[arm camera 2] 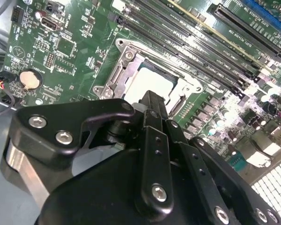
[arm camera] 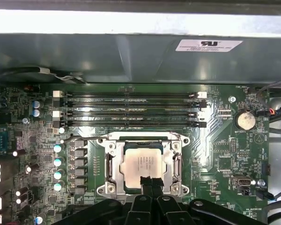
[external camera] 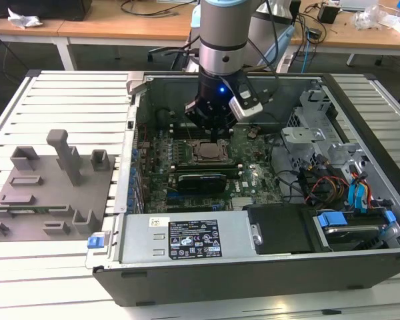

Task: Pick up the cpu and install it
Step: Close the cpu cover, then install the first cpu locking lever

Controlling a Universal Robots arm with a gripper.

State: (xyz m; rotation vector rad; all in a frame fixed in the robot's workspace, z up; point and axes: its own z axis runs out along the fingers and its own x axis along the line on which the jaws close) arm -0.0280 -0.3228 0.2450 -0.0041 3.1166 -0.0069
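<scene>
The cpu (arm camera: 143,164) lay flat in the socket (arm camera: 113,164), roughly mid-board on the motherboard (arm camera: 225,154) and just beside the row of RAM slots (arm camera: 131,110). The board sat inside the open PC case (external camera: 187,240). In the first wrist view the chip's silver top looked square to the metal frame around it, with no corner visibly riding up, so the pick and the placing read as done.

The gripper (arm camera: 151,180) hung directly over the socket, tips at the cpu's edge on the side away from the RAM slots. Its fingers looked closed against each other w/ nothing between them. It wasn't holding the chip, though I couldn't tell if the tips were touching the lid or sitting just above it. In the second wrist view one finger (arm camera 2: 152,101) overlapped the chip's bright top, which fits w/ that.

The grey tray (external camera: 27,200) sat on the slatted table (external camera: 67,93) near the table's edge on the exterior view's left, well apart from the case. Only its grey blocks and a green RAM stick showed on it, no chip.

Judgement: task was near its end. Open Qs were whether the cpu was fully seated on its pins and whether the socket's retention frame/lever was locked; neither could be made out. The arm was also inside the case, above the board.
</scene>
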